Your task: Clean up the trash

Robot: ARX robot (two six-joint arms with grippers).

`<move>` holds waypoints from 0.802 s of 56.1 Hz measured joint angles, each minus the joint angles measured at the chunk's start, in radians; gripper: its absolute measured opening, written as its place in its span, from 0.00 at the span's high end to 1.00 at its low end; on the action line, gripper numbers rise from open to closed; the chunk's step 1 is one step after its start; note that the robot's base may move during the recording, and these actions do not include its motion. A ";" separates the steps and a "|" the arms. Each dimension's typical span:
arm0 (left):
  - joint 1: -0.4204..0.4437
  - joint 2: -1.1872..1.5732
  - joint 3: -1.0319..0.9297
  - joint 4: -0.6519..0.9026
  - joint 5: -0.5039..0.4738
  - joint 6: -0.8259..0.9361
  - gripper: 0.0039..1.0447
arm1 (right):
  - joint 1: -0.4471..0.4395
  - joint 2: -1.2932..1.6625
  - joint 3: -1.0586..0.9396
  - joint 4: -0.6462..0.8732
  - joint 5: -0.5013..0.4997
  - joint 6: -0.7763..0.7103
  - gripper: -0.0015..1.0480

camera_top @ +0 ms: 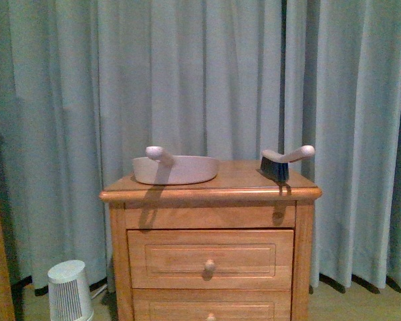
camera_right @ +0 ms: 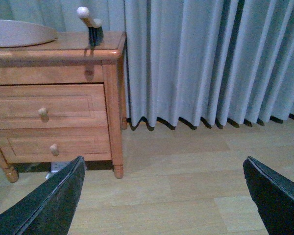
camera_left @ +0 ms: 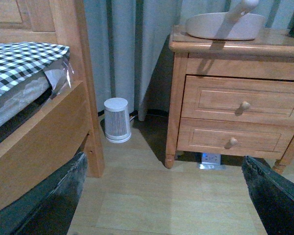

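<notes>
No wad of trash shows in any view. A white dustpan (camera_top: 176, 168) and a small hand brush (camera_top: 281, 162) with dark bristles sit on top of a wooden nightstand (camera_top: 210, 231). The dustpan (camera_left: 225, 24) also shows in the left wrist view, and the brush (camera_right: 90, 24) in the right wrist view. My left gripper (camera_left: 169, 196) is open and empty above the wooden floor in front of the nightstand. My right gripper (camera_right: 169, 196) is open and empty above the floor to the nightstand's right. Neither arm shows in the front view.
Pale curtains (camera_top: 207, 80) hang behind the nightstand. A small white ribbed appliance (camera_left: 116, 120) stands on the floor between the nightstand and a wooden bed frame (camera_left: 44, 137) with checked bedding (camera_left: 19, 61). A power strip (camera_left: 210, 159) lies under the nightstand.
</notes>
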 joint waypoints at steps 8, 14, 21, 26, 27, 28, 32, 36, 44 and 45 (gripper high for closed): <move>0.000 0.000 0.000 0.000 0.000 0.000 0.07 | 0.000 0.000 0.000 0.000 0.000 0.000 0.07; 0.000 0.000 0.000 0.000 0.000 0.000 0.07 | 0.000 0.000 0.000 0.000 0.000 0.000 0.07; 0.000 0.000 0.000 0.000 0.000 0.000 0.07 | 0.000 0.000 0.000 0.000 0.000 0.000 0.07; 0.000 0.000 0.000 0.000 0.000 0.000 0.07 | 0.000 0.000 0.000 0.000 0.000 0.000 0.07; 0.000 0.000 0.000 0.000 0.000 0.000 0.07 | 0.000 0.000 0.000 0.000 0.000 0.000 0.07; 0.000 0.000 0.000 0.000 0.000 0.000 0.07 | 0.000 0.000 0.000 0.000 0.000 0.000 0.07; 0.000 0.000 0.000 0.000 0.000 0.000 0.07 | 0.000 0.000 0.000 0.000 0.000 0.000 0.07; 0.000 0.000 0.000 0.000 0.000 0.000 0.07 | 0.000 0.000 0.000 0.000 0.000 0.000 0.07; 0.000 0.000 0.000 0.000 0.000 0.000 0.07 | 0.000 0.000 0.000 0.000 0.000 0.000 0.07; 0.000 0.000 0.000 0.000 0.000 0.000 0.07 | 0.000 0.000 0.000 0.000 0.000 0.000 0.07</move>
